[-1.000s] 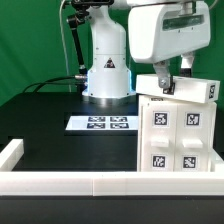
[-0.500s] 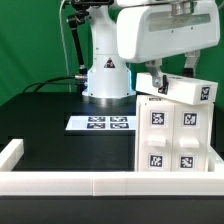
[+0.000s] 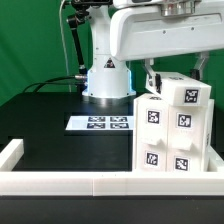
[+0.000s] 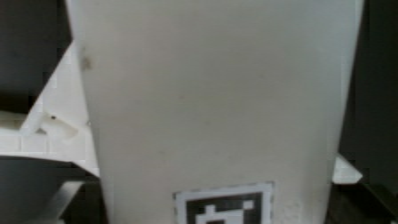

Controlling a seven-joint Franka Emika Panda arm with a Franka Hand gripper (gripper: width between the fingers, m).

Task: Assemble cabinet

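The white cabinet body (image 3: pixel 168 145) stands at the exterior view's right, with several black-and-white tags on its front. A white top piece (image 3: pixel 186 96) with at least two tags sits on it. My gripper (image 3: pixel 176 78) is straight above, with dark fingers (image 3: pixel 150 77) down at the top piece's sides, closed on it. In the wrist view the white piece (image 4: pixel 214 100) fills the space between my jaws, with a tag (image 4: pixel 228 206) at its near end. My fingertips are hidden there.
The marker board (image 3: pixel 100 123) lies on the black table in front of the robot base (image 3: pixel 107 75). A long low white border wall (image 3: pixel 70 184) runs along the front edge and turns up at the exterior view's left (image 3: pixel 10 152).
My hand has turned about its vertical axis. The top piece has turned with it and now sits askew on the cabinet body.
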